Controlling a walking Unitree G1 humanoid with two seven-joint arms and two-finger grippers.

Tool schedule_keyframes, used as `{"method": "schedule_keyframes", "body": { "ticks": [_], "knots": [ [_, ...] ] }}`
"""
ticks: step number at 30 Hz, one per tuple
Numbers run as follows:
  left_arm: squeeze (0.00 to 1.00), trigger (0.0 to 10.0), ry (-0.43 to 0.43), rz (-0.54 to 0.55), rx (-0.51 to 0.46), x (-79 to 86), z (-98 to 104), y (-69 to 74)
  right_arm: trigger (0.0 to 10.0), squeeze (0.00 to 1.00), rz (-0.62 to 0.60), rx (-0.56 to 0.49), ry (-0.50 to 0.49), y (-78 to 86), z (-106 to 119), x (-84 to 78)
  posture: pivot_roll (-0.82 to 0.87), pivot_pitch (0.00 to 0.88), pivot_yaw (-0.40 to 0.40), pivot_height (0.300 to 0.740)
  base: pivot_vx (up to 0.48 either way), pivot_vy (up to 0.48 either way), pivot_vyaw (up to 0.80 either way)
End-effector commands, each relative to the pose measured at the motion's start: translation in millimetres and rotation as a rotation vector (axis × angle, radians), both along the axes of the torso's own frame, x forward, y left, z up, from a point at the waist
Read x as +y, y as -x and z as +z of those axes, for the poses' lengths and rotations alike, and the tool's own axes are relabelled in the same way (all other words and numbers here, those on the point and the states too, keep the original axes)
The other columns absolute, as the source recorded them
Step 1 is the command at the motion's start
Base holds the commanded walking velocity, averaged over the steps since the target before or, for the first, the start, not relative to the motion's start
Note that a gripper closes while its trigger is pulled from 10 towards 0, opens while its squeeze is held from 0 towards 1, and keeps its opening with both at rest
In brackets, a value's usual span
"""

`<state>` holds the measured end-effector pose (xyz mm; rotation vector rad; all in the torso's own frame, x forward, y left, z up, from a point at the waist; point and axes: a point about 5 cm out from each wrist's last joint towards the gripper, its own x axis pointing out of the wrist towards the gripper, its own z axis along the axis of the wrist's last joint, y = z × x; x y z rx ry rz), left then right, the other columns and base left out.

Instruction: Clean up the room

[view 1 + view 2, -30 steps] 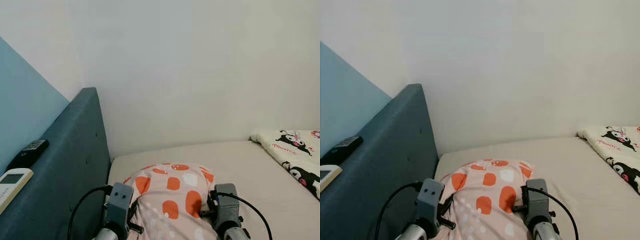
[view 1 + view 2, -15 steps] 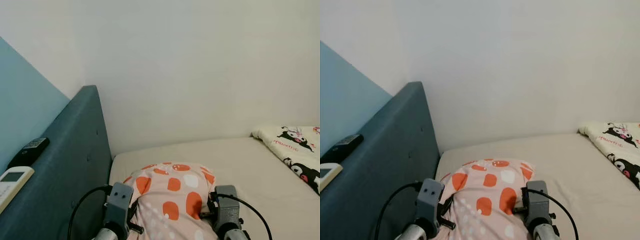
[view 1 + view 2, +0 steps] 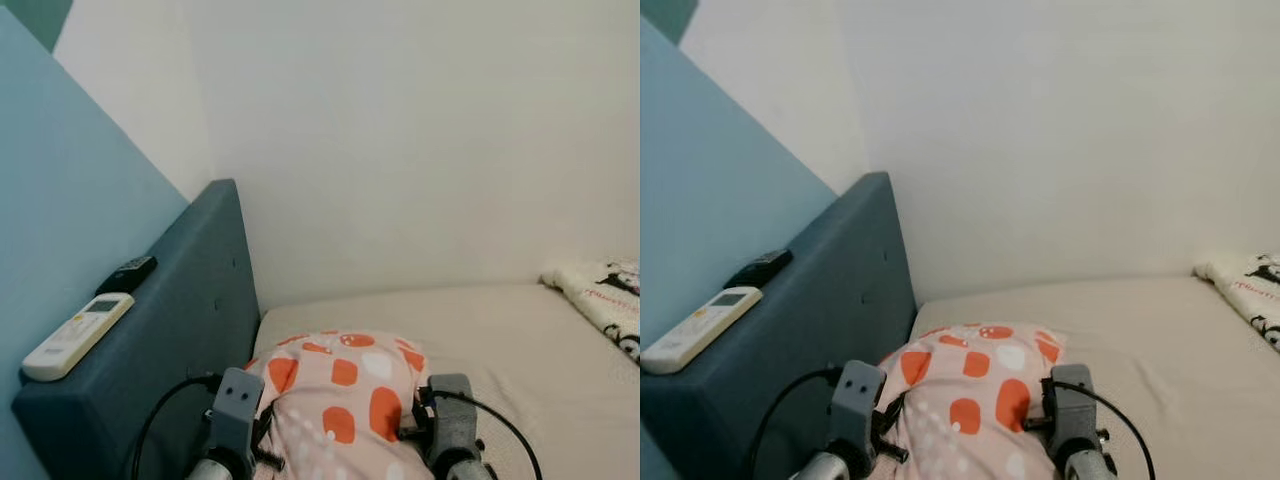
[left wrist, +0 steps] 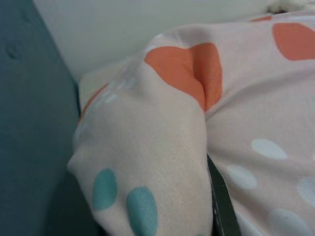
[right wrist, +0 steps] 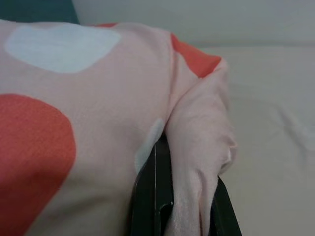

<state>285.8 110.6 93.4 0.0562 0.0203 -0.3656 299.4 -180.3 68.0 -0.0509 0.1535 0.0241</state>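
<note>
A pink pillow (image 3: 340, 385) with orange, white and teal dots is held up between my two arms over the head end of the bed. My left gripper (image 3: 266, 428) grips its left edge; in the left wrist view the fabric (image 4: 162, 147) bulges over one black finger (image 4: 220, 199). My right gripper (image 5: 179, 164) is shut on a fold of the pillow's right edge (image 5: 197, 147), with fabric pinched between its two black fingers. In the eye views the pillow hides both grippers' fingertips.
A dark blue headboard (image 3: 190, 300) rises on the left, with a white remote (image 3: 78, 335) and a black remote (image 3: 127, 274) lying on its top. The beige mattress (image 3: 520, 340) stretches right to a cartoon-print blanket (image 3: 605, 295). A white wall stands behind.
The camera has swung left, so the headboard and remotes sit further into the picture and the blanket has slid to the right edge. The pillow stays held between both grippers.
</note>
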Motion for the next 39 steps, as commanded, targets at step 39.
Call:
{"method": "schedule_keyframes", "body": {
  "ticks": [39],
  "knots": [
    [0.00, 10.0, -0.068, 0.025, -0.015, -2.6, 6.0, -9.3, 10.0, 0.00, -0.049, -0.034, 0.024, -6.2, 10.4, -11.5, -0.08, 0.063, 0.058, 0.740, 0.000, -0.077, 0.00]
  ]
}}
